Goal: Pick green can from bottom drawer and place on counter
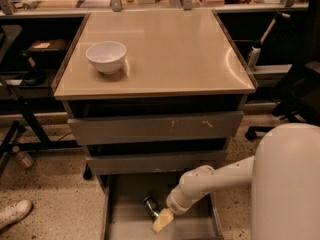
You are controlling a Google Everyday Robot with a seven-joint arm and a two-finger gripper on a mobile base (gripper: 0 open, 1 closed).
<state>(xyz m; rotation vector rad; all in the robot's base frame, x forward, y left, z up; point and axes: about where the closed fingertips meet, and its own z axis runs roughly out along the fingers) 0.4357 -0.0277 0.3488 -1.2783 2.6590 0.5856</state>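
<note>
Green can (151,204) partly behind the gripper (162,220) in the bottom drawer (125,204).

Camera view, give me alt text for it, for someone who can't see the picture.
A robot arm reaches down into the open bottom drawer of a grey cabinet, its gripper close beside a green can in the drawer. On the beige counter above sits a white bowl, near the left edge.
</note>
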